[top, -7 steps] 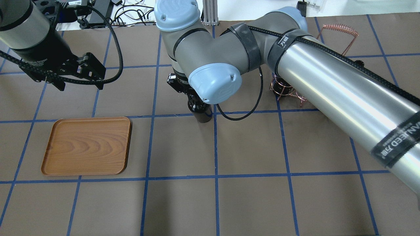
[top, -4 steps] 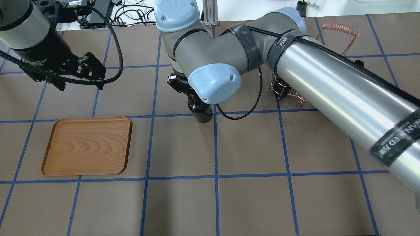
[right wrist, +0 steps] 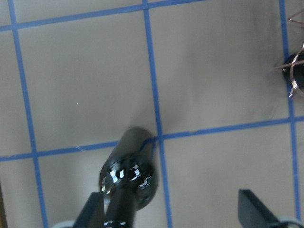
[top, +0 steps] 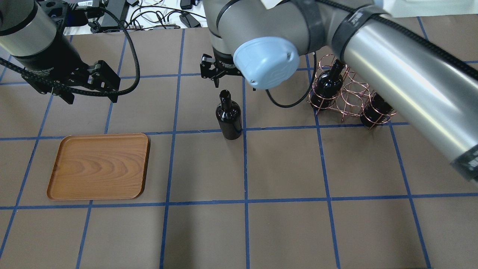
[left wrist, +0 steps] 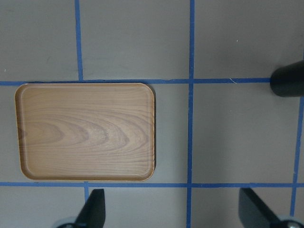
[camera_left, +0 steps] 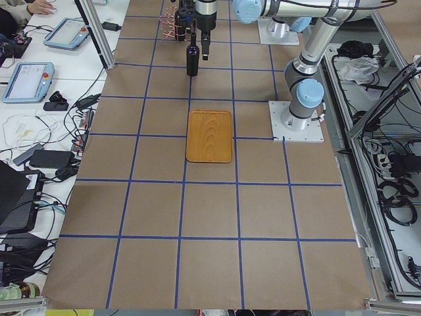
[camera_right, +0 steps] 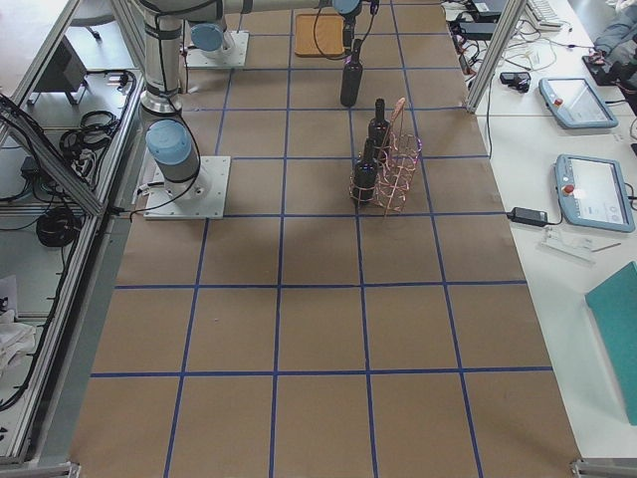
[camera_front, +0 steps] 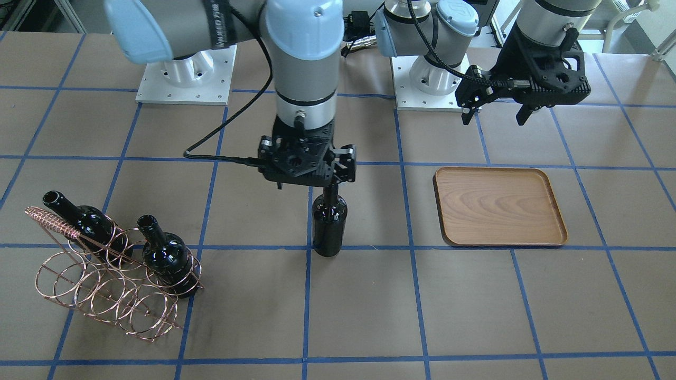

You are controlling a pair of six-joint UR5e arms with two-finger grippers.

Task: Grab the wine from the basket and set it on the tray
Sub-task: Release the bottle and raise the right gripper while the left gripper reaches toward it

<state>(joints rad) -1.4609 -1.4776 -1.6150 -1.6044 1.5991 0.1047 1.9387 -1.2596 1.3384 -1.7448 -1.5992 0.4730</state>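
Note:
One wine bottle point(camera_front: 329, 224) stands upright on the table, alone, near a tape crossing; it also shows in the overhead view point(top: 228, 117) and the right wrist view point(right wrist: 128, 166). My right gripper point(camera_front: 308, 182) is open just above its mouth, and the neck is close to one finger. The copper wire basket point(camera_front: 105, 287) holds two more bottles point(camera_front: 169, 256). The wooden tray point(top: 99, 166) lies bare. My left gripper point(camera_front: 494, 116) is open and empty, behind the tray, which also shows in the left wrist view point(left wrist: 85, 130).
The basket point(top: 345, 93) sits to my right of the standing bottle, partly under my right arm. The brown table is marked by a blue tape grid. Cables and arm bases lie along the table's back edge.
My right gripper has let go of the bottle and risen, and the arm has drawn back, uncovering the basket. The bottle stays put. The left arm has not moved.

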